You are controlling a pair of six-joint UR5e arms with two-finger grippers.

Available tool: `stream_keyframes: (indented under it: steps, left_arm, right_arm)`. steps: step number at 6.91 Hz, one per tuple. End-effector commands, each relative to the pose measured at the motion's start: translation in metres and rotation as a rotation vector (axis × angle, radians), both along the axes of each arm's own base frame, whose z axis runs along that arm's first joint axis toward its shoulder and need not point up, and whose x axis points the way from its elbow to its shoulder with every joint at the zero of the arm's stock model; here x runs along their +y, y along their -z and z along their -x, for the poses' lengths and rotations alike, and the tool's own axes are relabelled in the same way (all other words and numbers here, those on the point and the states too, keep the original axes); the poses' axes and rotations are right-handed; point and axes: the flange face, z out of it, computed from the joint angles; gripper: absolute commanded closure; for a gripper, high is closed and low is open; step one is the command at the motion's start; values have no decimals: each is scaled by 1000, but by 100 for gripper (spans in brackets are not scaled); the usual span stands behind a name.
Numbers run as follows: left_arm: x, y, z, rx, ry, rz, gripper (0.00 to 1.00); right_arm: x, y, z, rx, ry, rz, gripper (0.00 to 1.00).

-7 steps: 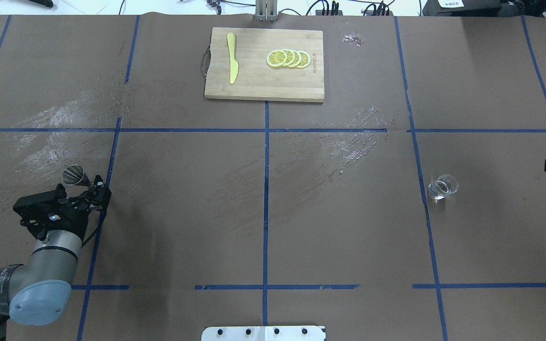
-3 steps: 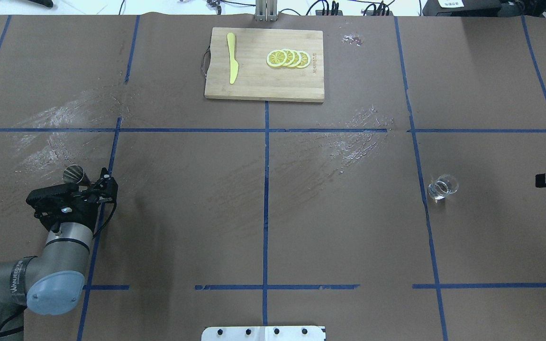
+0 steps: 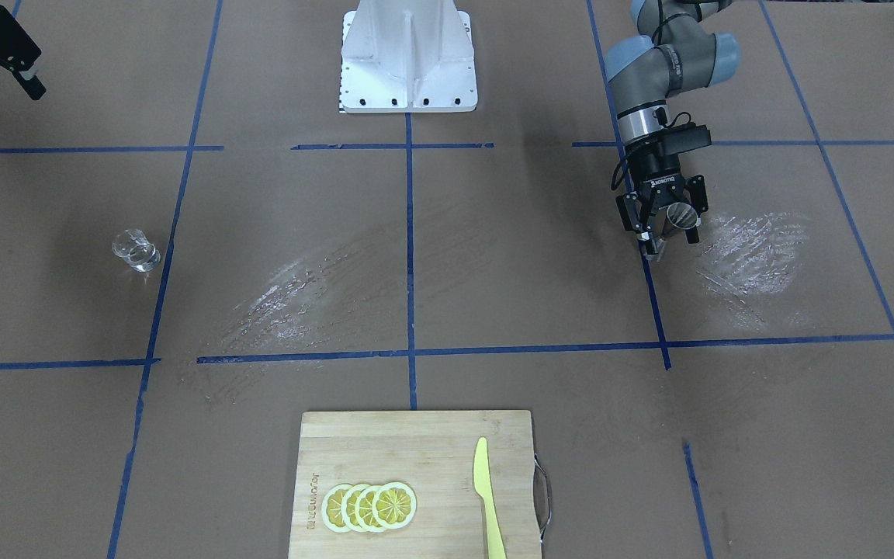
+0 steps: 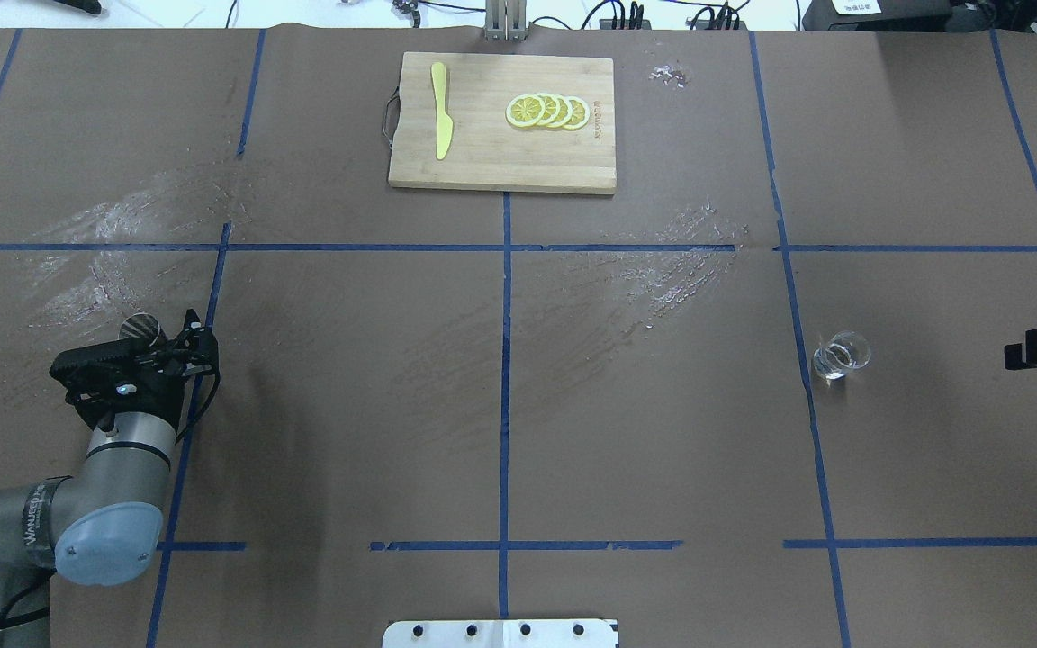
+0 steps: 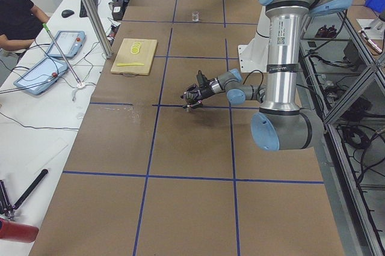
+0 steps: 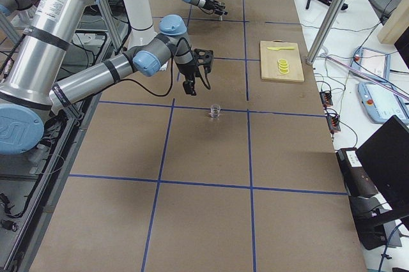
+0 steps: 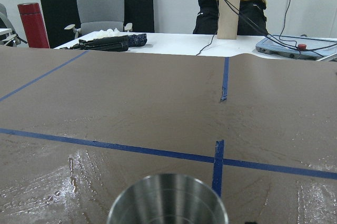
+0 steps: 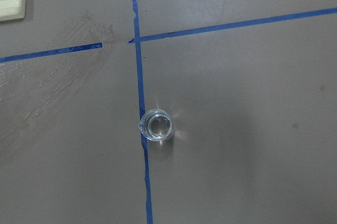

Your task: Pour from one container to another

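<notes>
The grey metal jigger (image 3: 680, 216) stands upright on the brown table, on my left side by a blue tape line. My left gripper (image 3: 672, 239) is low at the table and open, its fingers on either side of the jigger. The jigger's round rim (image 7: 168, 200) fills the bottom of the left wrist view. The clear glass cup (image 4: 840, 355) stands alone on my right side, next to a tape line. My right gripper (image 3: 0, 92) hangs open above the table, well apart from the glass. The right wrist view looks straight down on the glass (image 8: 157, 127).
A wooden cutting board (image 4: 482, 166) with lemon slices (image 4: 547, 112) and a yellow knife (image 4: 440, 110) lies at the far middle. Wet smears (image 4: 662, 270) mark the table surface. The robot's white base (image 3: 408, 62) sits at the near middle. A person sits at a side table (image 5: 18, 15).
My left arm has swung forward, bringing the gripper closer around the jigger, which has stayed put. My right gripper has slid further into view from the right edge.
</notes>
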Motion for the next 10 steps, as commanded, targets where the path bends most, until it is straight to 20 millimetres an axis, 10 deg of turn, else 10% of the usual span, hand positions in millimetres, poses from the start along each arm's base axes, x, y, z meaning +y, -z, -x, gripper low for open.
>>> stream_keyframes:
  steps: [1,5,8,10]
  left_arm:
    - [-1,-5,-1,-16,-4,1,28]
    - [1,-14,-5,-2,-9,-3,40]
    - [3,-15,-7,-3,-16,0,100]
    - [2,56,15,32,-61,-52,100]
  right_arm:
    - [0,1,1,0,1,-1,0]
    - [0,1,0,0,-1,-1,0]
    - [0,0,0,4,-6,-4,0]
    - [-2,0,1,16,-16,-17,0]
